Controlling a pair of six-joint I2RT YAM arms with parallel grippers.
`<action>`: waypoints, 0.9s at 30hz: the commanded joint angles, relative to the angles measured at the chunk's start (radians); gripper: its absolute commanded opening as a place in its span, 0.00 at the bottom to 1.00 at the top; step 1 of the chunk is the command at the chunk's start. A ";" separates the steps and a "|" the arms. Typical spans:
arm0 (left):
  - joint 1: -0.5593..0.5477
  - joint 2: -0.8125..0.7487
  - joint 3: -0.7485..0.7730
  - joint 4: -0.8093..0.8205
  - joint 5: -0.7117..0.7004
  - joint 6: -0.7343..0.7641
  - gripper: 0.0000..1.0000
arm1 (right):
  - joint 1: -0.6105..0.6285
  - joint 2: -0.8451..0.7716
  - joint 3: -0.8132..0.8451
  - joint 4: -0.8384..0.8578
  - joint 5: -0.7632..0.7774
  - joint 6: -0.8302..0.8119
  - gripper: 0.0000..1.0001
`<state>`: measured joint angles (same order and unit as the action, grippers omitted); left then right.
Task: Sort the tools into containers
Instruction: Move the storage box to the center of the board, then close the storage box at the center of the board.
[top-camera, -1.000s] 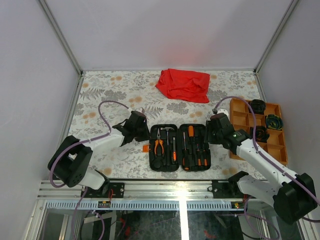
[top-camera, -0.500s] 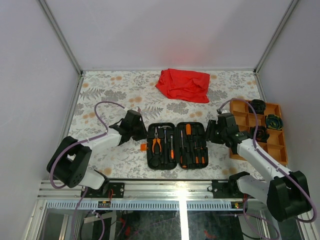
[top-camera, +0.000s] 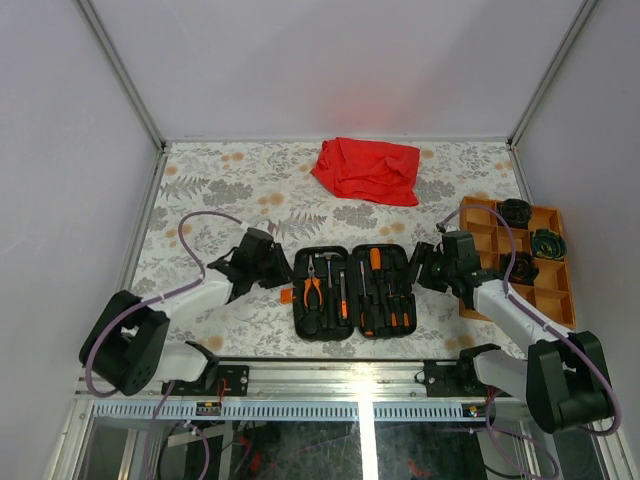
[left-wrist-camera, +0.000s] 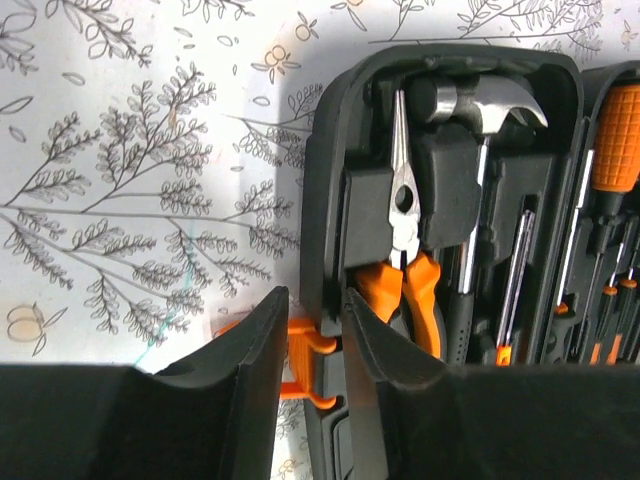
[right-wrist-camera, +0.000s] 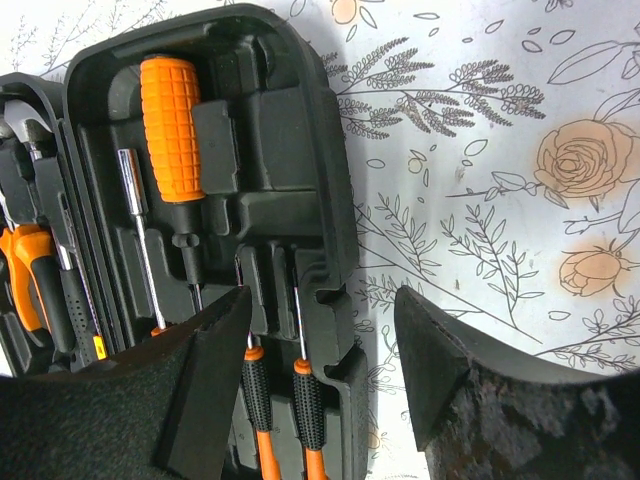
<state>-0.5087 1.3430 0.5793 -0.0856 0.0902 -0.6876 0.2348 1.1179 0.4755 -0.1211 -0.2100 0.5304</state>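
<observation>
Risk check, both arms at the case

- Black tool case (left-wrist-camera: 322, 180) lies opened flat on the worktop (top-camera: 220, 180), between the two arms. Tools are seated in the moulded slots: needle-nose pliers (left-wrist-camera: 405, 220) and hammer (left-wrist-camera: 490, 105) in the left half, fat orange-handled driver (right-wrist-camera: 172, 120) and slim screwdrivers (right-wrist-camera: 258, 400) in the right half.
- Orange tray (top-camera: 480, 218) sits at the right edge, just beside the right forearm. Some of its compartments hold dark round items, too small to identify.
- Left gripper (left-wrist-camera: 312, 305): jaws narrowly parted, astride the orange latch (left-wrist-camera: 310, 350) on the case's outer left wall. No clear squeeze visible.
- Right gripper (right-wrist-camera: 322, 300): jaws wide, straddling the outer right rim. The inner finger hangs over the screwdriver slots.

Hazards, judged from this pose:
1. A pull or twist on the latch would likely drag the whole case across the worktop, since nothing pins it down. The thin plastic tab could also flex or snap.
2. If the right jaws close on the rim and rise, that half would fold up on its hinge and loosely seated tools could tip out.
3. If both arms push inward together, the case could buckle at the hinge or skate toward the near edge.
4. The inner right finger could snag a screwdriver handle while descending and lever it out crooked.
5. A swing of the right forearm could knock the tray.

Red cloth (top-camera: 365, 170) lies well apart, no concern
</observation>
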 joint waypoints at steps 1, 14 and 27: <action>0.010 -0.092 -0.062 0.055 0.029 -0.006 0.28 | -0.008 0.009 -0.011 0.059 -0.042 0.009 0.66; 0.011 -0.253 -0.156 -0.056 -0.100 -0.069 0.28 | -0.011 -0.076 -0.040 0.050 0.034 0.022 0.66; 0.009 -0.135 -0.154 -0.060 -0.054 -0.036 0.27 | -0.010 -0.142 -0.084 0.065 0.017 0.032 0.66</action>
<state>-0.5076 1.1774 0.4316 -0.1513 0.0185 -0.7433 0.2306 0.9901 0.4023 -0.0914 -0.1951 0.5541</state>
